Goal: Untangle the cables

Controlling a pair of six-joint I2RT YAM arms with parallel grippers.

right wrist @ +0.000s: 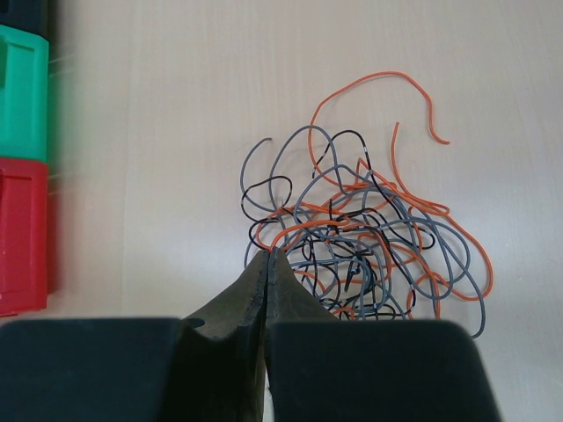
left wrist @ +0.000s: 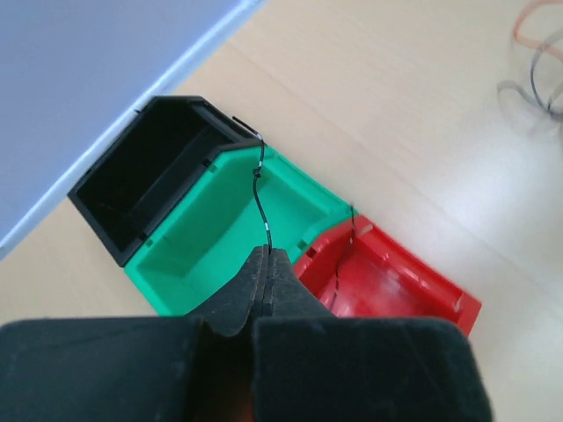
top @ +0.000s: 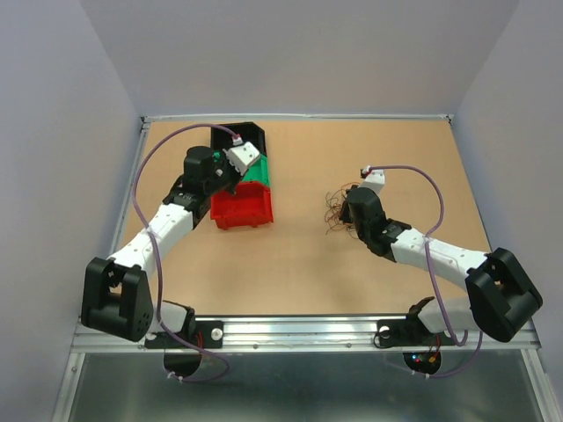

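The left gripper (left wrist: 266,260), jaws pressed together on the end of a single black wire (left wrist: 260,207), hangs above a row of three open bins on the left of the table (top: 308,272): a black bin (left wrist: 132,189), a green bin (left wrist: 211,237) and a red bin (left wrist: 413,290), set touching side by side. What looks like one thin dark strand (left wrist: 336,280) lies in the red bin.

The rest of the cables (right wrist: 378,233), a loose knot of orange, grey and black strands, sits on the bare board well apart from the bins, to the right of centre. The right gripper (right wrist: 268,258) is closed, with its tips at the near left fringe of the knot (whether a strand is pinched between them cannot be told).

The wires look very light and springy, holding their curls rather than lying limp, so a tug on one is likely to drag the whole bunch with it. The best hold is probably a free end or an outer loop, such as the orange tail arching clear at the top of the bunch, while the other arm pins down the mass. Nothing stands between the knot and the bins. The main obstacle is the tangle itself, whose strands cross at many points in its middle.
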